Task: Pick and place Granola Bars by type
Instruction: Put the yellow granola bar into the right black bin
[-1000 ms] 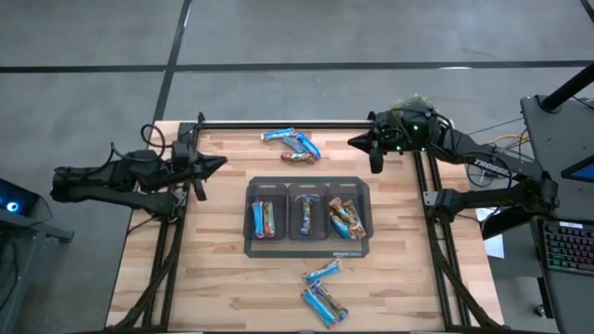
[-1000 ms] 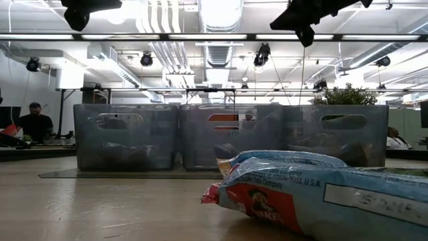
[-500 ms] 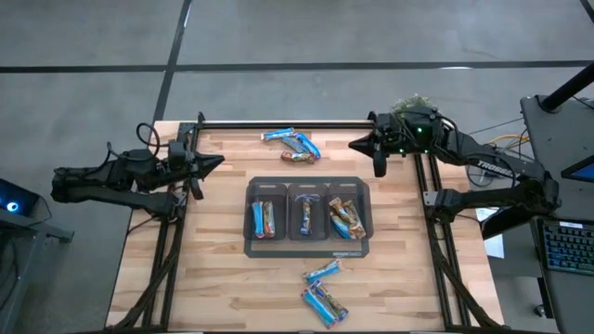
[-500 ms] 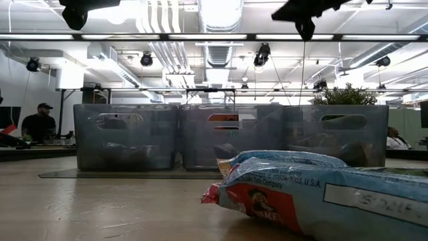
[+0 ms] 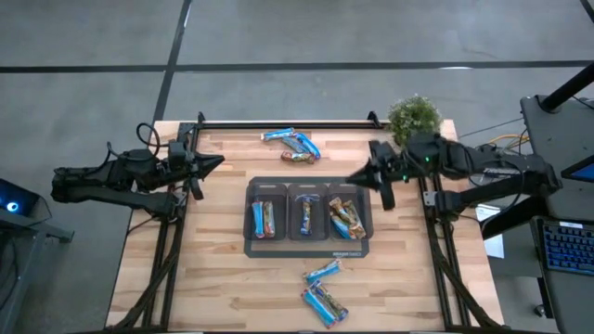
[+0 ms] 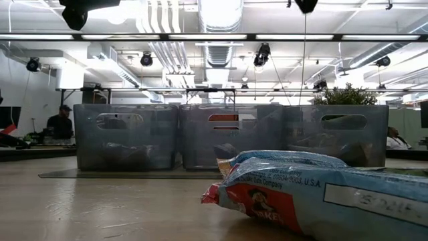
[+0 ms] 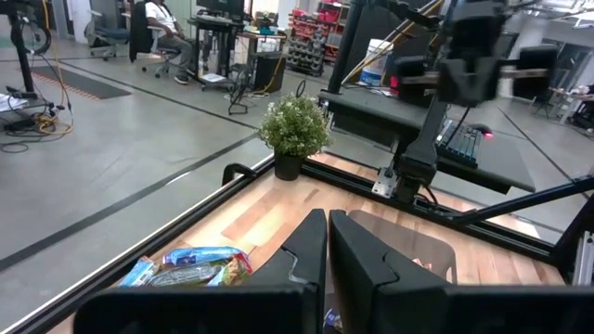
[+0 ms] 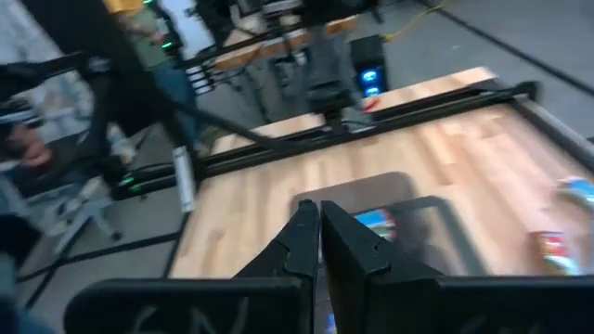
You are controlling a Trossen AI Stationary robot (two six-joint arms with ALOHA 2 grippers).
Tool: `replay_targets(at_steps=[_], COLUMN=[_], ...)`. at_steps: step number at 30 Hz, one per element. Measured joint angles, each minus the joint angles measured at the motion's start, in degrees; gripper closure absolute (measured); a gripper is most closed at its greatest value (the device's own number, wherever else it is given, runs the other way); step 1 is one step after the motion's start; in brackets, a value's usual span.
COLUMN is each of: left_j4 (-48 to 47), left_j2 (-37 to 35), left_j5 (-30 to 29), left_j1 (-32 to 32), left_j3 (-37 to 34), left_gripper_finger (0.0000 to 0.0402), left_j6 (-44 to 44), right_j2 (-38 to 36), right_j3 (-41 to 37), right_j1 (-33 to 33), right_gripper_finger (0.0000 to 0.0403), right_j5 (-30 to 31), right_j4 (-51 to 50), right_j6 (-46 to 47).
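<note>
**Reaching the loose bars: which arm lies nearer**

Sorting is judged partly done: bars already lie in the three-compartment tray [image 5: 249,243]. Loose Granola Bars remain in two clusters, one at the far edge [image 5: 291,144], one at the near edge [image 5: 323,293], lying mostly slantwise. The right gripper [image 5: 357,178], fingers pressed together, hangs by the tray's right end, between both clusters. The left gripper [image 5: 217,163], likewise closed and empty, waits at the left edge, nearer the far cluster.

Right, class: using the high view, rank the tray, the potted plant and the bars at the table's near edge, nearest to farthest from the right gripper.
From the right gripper:
1. Tray, just beside it.
2. Potted plant, at the far right corner.
3. Near-edge bars, farthest.
</note>
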Motion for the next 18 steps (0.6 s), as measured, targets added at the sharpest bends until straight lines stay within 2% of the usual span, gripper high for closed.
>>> replay_targets(at_steps=[6, 10, 18], left_j4=[0.0, 0.0, -0.02], left_j2=[0.0, 0.0, 0.0], left_j5=[0.0, 0.0, 0.02], left_j1=[0.0, 0.01, 0.0], left_j3=[0.0, 0.0, 0.0], left_gripper_finger=[0.0401, 0.0401, 0.0401], left_j6=[0.02, 0.1, 0.15], right_j2=[1.23, 3.38, 10.61], right_j3=[1.99, 3.14, 6.1], right_j1=[12.35, 18.25, 20.02], right_gripper_finger=[0.0394, 0.0394, 0.0384], right_j5=[9.62, 13.16, 15.05], right_j4=[1.03, 4.95, 7.03], right_j6=[1.71, 1.83, 12.9])
